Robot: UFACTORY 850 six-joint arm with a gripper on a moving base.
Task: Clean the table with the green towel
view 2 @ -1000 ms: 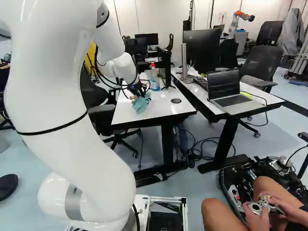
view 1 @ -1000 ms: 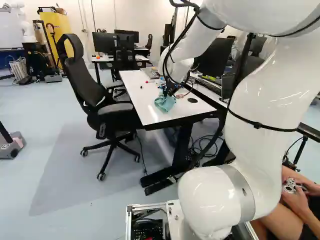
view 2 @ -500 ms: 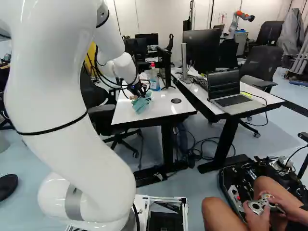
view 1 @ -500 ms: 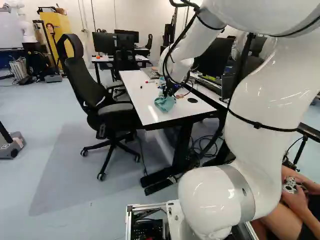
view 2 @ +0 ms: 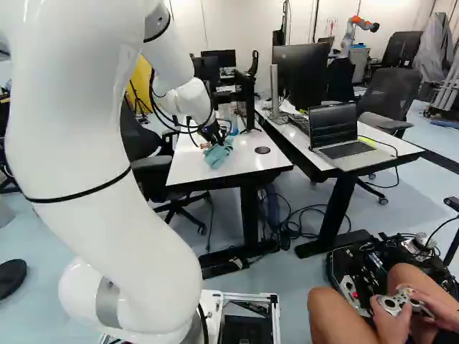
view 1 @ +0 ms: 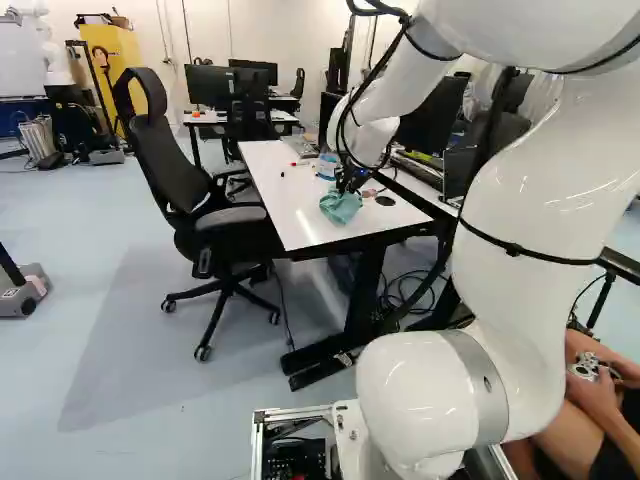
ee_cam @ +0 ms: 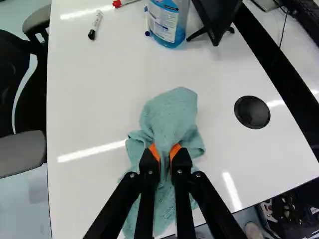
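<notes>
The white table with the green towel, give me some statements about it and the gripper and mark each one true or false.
1. The gripper is pinching the green towel. True.
2. The towel covers the round black disc. False: the disc is uncovered, beside the towel.
3. A black-capped marker lies on the white table. True.
4. The bottle holds red liquid. False: the liquid in the bottle is blue.
</notes>
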